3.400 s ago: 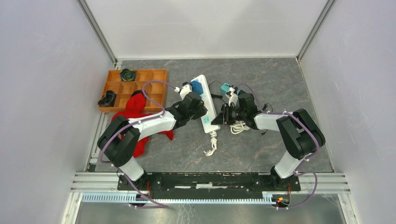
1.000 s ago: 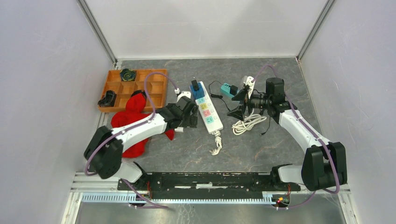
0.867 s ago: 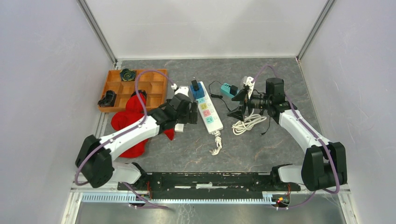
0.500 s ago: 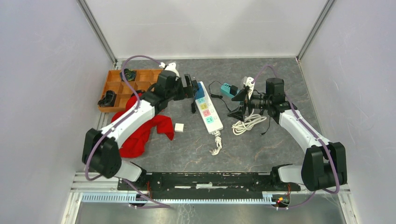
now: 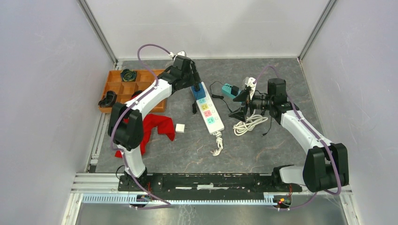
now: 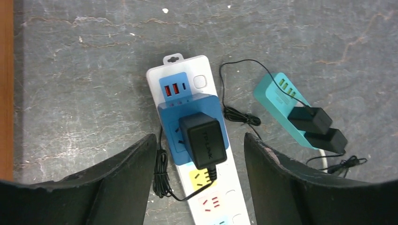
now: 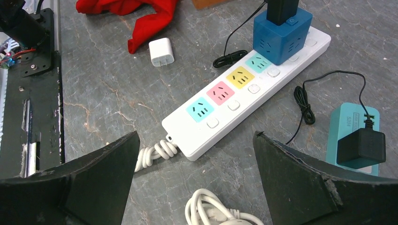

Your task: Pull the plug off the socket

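A white power strip (image 5: 210, 112) lies in the middle of the table, with a blue cube socket (image 6: 216, 105) on its far end. A black plug (image 6: 202, 139) with a thin black cord sits in the top of that cube. My left gripper (image 6: 200, 140) reaches toward the plug at a slant, open. One finger is on each side of the plug and neither touches it. From above, the cube shows just in front of the left gripper (image 5: 194, 82). My right gripper (image 5: 240, 103) stands wide open and empty to the right of the strip. Its wrist view shows the strip (image 7: 244, 93), cube (image 7: 281, 37) and plug (image 7: 281, 9).
A white charger block (image 5: 179, 127) lies beside a red cloth (image 5: 152, 129). An orange compartment tray (image 5: 133, 71) stands at the back left. A teal charging hub (image 7: 352, 126) holding black adapters and a coiled white cable (image 5: 248, 124) lie right of the strip.
My left arm rose from beside the white charger near the red cloth and swung to the far end of the strip, toward the plug. Its jaws have widened. The right arm rose as well.
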Available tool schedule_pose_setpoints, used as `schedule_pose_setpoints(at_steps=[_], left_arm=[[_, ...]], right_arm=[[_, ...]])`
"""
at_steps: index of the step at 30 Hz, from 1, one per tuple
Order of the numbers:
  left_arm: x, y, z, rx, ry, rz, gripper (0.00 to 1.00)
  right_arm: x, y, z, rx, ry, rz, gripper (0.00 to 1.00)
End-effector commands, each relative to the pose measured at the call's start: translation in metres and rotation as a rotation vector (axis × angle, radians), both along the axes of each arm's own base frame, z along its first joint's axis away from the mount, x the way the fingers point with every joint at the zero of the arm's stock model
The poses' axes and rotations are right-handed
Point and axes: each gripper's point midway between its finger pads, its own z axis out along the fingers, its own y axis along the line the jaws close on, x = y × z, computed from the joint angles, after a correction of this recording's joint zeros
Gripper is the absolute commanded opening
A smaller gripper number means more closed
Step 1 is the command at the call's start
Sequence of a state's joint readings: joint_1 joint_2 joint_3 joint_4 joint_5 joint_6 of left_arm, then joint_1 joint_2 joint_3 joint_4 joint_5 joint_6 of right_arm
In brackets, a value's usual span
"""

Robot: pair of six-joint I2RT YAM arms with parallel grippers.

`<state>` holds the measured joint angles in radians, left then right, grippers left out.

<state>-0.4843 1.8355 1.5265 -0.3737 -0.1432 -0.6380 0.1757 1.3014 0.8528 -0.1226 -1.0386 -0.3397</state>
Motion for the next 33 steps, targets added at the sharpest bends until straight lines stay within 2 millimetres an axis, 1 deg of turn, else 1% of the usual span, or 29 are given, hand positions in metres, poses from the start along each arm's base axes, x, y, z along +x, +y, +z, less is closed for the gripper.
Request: schedule_pose_setpoints(at_steps=[1, 3, 5, 10, 12, 14, 17, 18, 21, 23, 25, 27, 28, 30, 31, 32, 33], left_arm=[[0.013, 0.002, 0.009, 0.006, -0.001, 0.076, 0.73], [0.015, -0.001, 0.002, 0.018, 0.013, 0.068, 0.67], [0.017, -0.006, -0.002, 0.026, 0.021, 0.058, 0.63], [0.018, -0.018, -0.021, 0.065, 0.064, 0.026, 0.56], [0.017, -0.022, -0.026, 0.080, 0.075, 0.015, 0.50], [0.016, -0.023, -0.030, 0.085, 0.084, 0.007, 0.39], [0.015, -0.023, -0.028, 0.087, 0.080, 0.005, 0.09], [0.015, -0.022, -0.025, 0.085, 0.074, 0.005, 0.03], [0.014, -0.024, -0.008, 0.056, 0.027, -0.008, 0.02], [0.011, -0.028, 0.013, 0.010, -0.027, -0.031, 0.02], [0.005, -0.033, 0.023, -0.036, -0.063, -0.064, 0.02], [-0.005, -0.040, 0.027, -0.089, -0.083, -0.115, 0.02], [-0.006, -0.045, 0.033, -0.124, -0.115, -0.139, 0.02], [-0.017, -0.050, 0.035, -0.172, -0.133, -0.185, 0.02], [-0.022, -0.053, 0.036, -0.191, -0.137, -0.208, 0.02], [-0.026, -0.055, 0.036, -0.204, -0.141, -0.227, 0.02], [-0.028, -0.056, 0.037, -0.211, -0.145, -0.241, 0.02]], right_arm=[[0.001, 0.000, 0.010, 0.009, -0.049, 0.014, 0.98], [0.002, 0.000, 0.009, 0.007, -0.049, 0.014, 0.98], [0.002, 0.000, 0.009, 0.006, -0.046, 0.015, 0.98], [0.002, 0.000, 0.007, 0.003, -0.043, 0.012, 0.98], [0.002, 0.000, 0.007, 0.003, -0.041, 0.013, 0.98], [0.002, 0.000, 0.006, 0.003, -0.038, 0.014, 0.98], [0.001, 0.001, 0.004, 0.009, -0.025, 0.018, 0.98], [0.001, 0.002, 0.003, 0.012, -0.017, 0.018, 0.98], [0.000, 0.005, -0.001, 0.043, 0.028, 0.025, 0.98], [-0.001, 0.009, -0.003, 0.083, 0.073, 0.027, 0.98], [-0.001, 0.013, -0.003, 0.137, 0.127, 0.013, 0.98], [0.008, 0.015, -0.002, 0.166, 0.151, -0.034, 0.98], [0.014, 0.017, -0.001, 0.168, 0.145, -0.047, 0.98], [0.026, 0.023, 0.005, 0.123, 0.054, -0.016, 0.98], [0.028, 0.028, 0.007, 0.089, 0.007, 0.025, 0.98], [0.033, 0.035, 0.012, 0.047, -0.109, 0.093, 0.98], [0.036, 0.039, 0.010, -0.010, -0.196, 0.148, 0.98]])
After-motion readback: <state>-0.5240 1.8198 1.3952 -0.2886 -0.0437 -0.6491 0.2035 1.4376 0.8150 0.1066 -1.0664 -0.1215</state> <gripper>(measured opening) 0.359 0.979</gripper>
